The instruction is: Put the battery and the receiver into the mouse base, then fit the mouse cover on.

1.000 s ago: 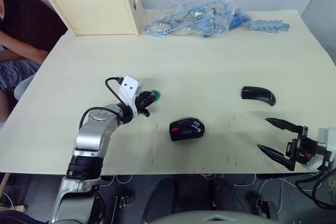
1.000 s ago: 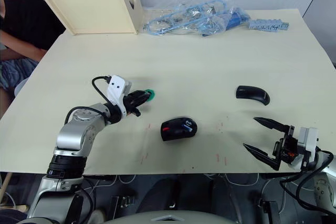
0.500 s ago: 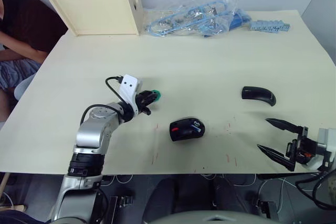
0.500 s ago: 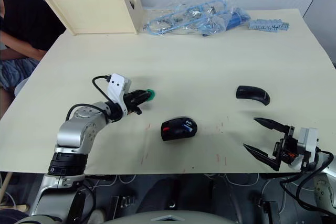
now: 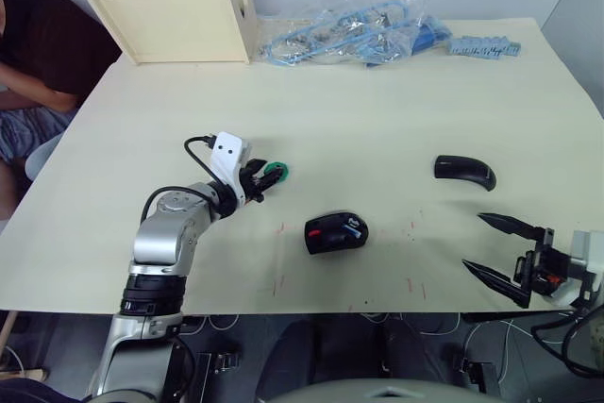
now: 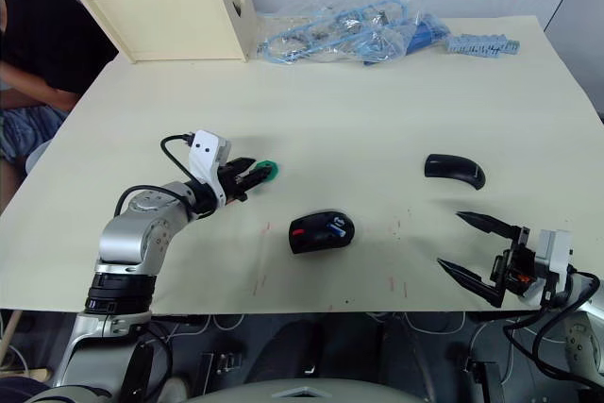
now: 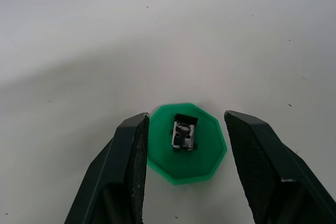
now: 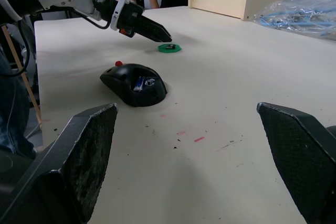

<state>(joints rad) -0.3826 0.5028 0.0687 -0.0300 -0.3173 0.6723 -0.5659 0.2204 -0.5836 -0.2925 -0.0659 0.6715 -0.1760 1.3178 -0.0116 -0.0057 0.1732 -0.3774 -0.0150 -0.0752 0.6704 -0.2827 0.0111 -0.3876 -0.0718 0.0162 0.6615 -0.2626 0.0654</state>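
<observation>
The black mouse base (image 5: 336, 232), with a red patch, sits near the table's front middle. The silver-and-blue battery (image 5: 351, 227) lies in it. The small black-and-metal receiver (image 7: 185, 132) rests on a green disc (image 5: 275, 173) left of the base. My left gripper (image 5: 259, 176) is open just short of that disc, and in the left wrist view its fingers (image 7: 131, 156) stand on either side of it without touching it. The glossy black mouse cover (image 5: 464, 170) lies to the right. My right gripper (image 5: 474, 241) is open at the front right edge, holding nothing.
Two pale wooden racks (image 5: 175, 16) stand at the back left. Clear bags of blue parts (image 5: 359, 30) and a strip of blue pieces (image 5: 483, 45) lie along the far edge. A person (image 5: 38, 44) sits beside the table's left side.
My left gripper has drawn back slightly from the green disc, so more of the disc shows. The right gripper, mouse base and cover have not moved.
</observation>
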